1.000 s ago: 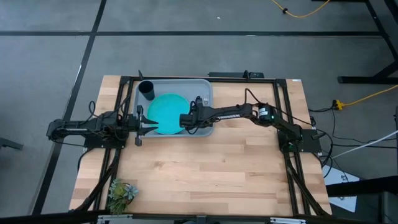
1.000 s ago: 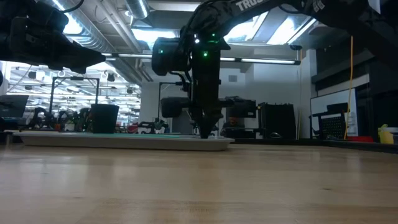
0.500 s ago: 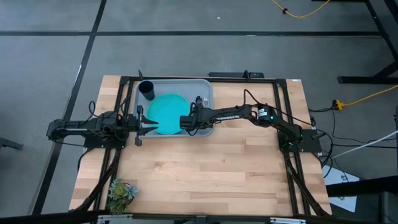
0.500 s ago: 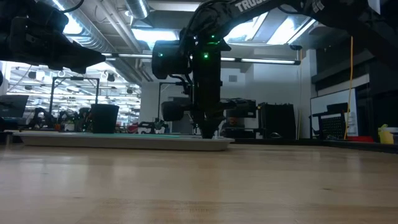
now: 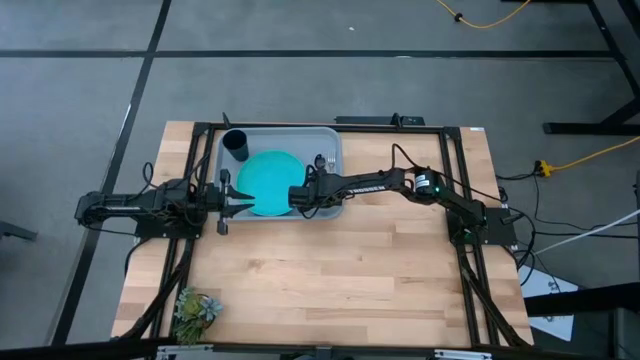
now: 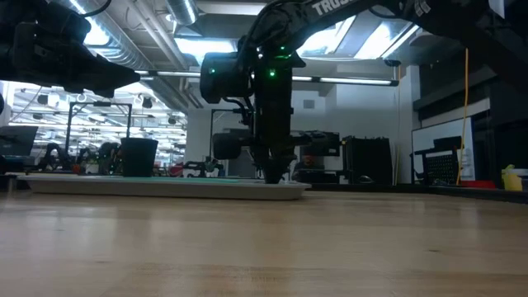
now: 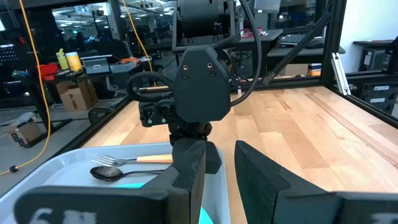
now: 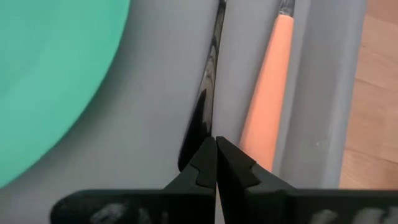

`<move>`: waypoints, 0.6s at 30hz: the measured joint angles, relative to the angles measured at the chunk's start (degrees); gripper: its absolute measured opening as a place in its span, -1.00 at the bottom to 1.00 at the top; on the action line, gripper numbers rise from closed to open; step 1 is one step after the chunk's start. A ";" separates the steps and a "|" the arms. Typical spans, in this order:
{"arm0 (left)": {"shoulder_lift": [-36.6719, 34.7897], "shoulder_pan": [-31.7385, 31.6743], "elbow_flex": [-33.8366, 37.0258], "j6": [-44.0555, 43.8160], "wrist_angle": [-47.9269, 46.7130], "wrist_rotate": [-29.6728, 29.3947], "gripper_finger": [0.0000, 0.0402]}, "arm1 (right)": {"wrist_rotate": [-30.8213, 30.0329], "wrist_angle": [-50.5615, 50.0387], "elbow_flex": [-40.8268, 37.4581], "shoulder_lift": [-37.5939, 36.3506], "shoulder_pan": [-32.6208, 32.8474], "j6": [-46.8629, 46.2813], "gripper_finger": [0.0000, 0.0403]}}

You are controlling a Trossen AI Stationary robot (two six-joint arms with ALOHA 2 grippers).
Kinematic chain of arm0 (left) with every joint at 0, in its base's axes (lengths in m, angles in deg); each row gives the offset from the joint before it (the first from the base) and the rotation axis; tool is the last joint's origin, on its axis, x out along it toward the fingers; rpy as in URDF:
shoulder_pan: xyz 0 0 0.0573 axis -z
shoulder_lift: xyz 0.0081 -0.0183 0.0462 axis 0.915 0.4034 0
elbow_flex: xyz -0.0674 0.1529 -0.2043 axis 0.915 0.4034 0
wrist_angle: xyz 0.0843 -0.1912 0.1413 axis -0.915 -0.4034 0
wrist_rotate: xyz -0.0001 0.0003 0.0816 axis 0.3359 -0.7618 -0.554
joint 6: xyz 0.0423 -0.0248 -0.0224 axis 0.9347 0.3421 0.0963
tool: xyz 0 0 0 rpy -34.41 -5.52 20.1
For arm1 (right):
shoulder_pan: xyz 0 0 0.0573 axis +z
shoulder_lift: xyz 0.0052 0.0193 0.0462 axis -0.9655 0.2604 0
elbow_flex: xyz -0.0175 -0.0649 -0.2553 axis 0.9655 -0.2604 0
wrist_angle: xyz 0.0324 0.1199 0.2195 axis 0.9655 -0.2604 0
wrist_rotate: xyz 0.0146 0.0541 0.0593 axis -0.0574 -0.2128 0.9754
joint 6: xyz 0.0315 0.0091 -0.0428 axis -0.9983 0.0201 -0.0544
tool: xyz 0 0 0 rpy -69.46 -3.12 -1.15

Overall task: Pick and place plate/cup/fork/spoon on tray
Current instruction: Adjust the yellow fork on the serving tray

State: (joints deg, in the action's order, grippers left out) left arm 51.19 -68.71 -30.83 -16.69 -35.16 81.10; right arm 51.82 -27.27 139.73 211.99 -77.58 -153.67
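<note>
Wooden bench (image 5: 330,270) carries the tray (image 5: 285,137) at its far side, with the cup (image 5: 236,145) in a far corner and the plate (image 5: 268,183) mid-tray. Right hand (image 8: 216,163) sits low over the tray's right edge, fingers pressed together just above the spoon (image 8: 211,74), whose handle is mostly in view; whether they pinch it is unclear. Beside it lies the fork (image 8: 267,93), its tines cut off. Left hand (image 7: 219,171) waits at the tray's left edge, fingers apart.
</note>
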 joint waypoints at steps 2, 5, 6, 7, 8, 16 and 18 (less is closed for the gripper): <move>0.00 0.02 -0.02 0.01 0.00 0.00 -0.60 | 0.00 0.08 0.00 0.00 0.00 0.02 -0.99; 0.00 0.02 0.00 0.02 0.00 0.00 -0.60 | 0.00 0.18 0.00 0.00 0.00 0.02 -0.99; 0.00 0.02 0.00 0.00 0.00 0.00 -0.60 | 0.00 0.17 0.00 0.00 0.00 0.03 -0.99; 0.00 0.01 -0.01 0.00 -0.02 0.00 -0.60 | 0.01 0.17 0.00 0.00 0.00 0.02 -0.99; 0.00 0.01 -0.02 0.02 -0.01 0.00 -0.60 | 0.02 0.08 0.00 0.01 0.00 0.03 -0.99; 0.00 0.01 -0.02 0.00 -0.02 0.00 -0.60 | 0.63 -1.36 0.00 0.04 0.14 -1.06 -0.99; 0.00 0.01 0.00 0.01 -0.01 0.00 -0.60 | 0.63 -1.98 0.00 0.04 0.22 -1.49 -0.99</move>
State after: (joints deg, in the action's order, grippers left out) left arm 51.19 -68.70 -30.83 -16.68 -35.17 81.10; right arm 52.45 -29.25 139.73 212.03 -77.36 -155.16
